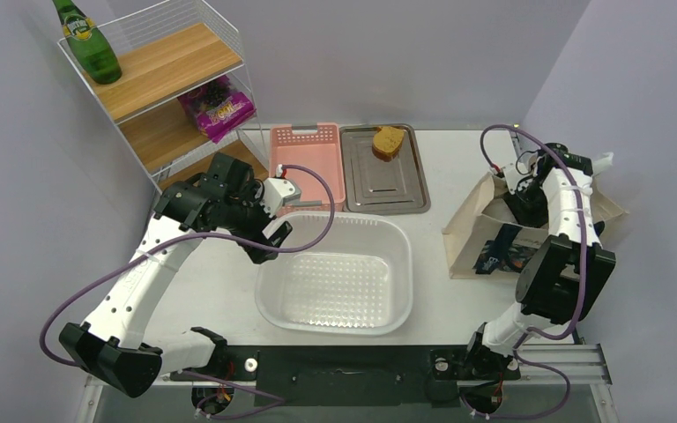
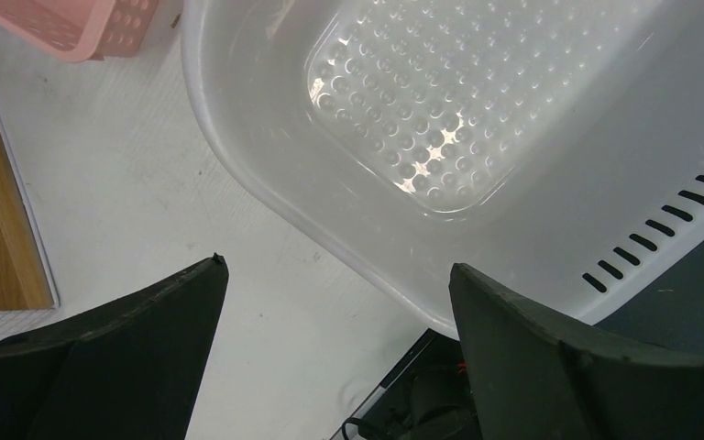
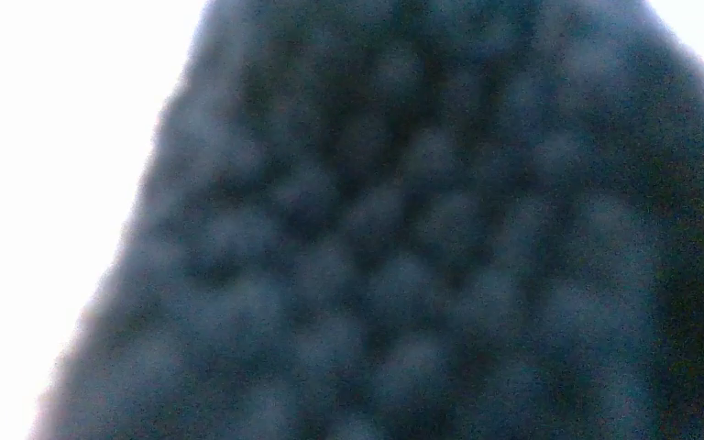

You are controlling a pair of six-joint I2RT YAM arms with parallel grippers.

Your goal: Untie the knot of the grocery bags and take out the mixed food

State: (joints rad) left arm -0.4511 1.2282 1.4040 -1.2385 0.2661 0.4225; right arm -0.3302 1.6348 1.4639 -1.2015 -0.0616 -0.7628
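Sitting about mid-way across the white table point(image 1: 220, 291) is a clear plastic tub point(image 1: 335, 286) with a bumpy floor. Everything below is placed from it. Pale lilac walls point(image 1: 361, 53) close in behind and on both sides.

Behind the tub there is a pink slotted basket point(image 1: 307, 134) to the left and a flat metal tray point(image 1: 388, 189) right beside it. A tan-brown lump point(image 1: 389, 142) sits at the tray's far end; can't tell what it is. Back-left of the tub, against the wall, stands a white wire rack point(image 1: 163, 84) with wooden shelves. A green glass bottle point(image 1: 88, 44) is on its top shelf and a purple snack packet point(image 1: 219, 110) one shelf down.

The task thing in view is the cream canvas tote point(image 1: 469, 227), right of the tub, near it but not touching. Its mouth gapes open and there is a navy-blue print low on the front side.

The right gripper point(image 1: 526, 210) reaches down into the tote's mouth. Fabric and the arm hide its tips from above, and its wrist view is only a blurred dark dimpled surface. Its jaws are nearly closed; can't tell whether it grips anything.

The left gripper point(image 1: 271, 236) hangs over the tub's back-left corner, well apart from the tote, with the whole tub between them. Its jaws are spread wide and hold nothing. In its wrist view the dark fingers point(image 2: 137, 348) frame the tub rim and bare table.
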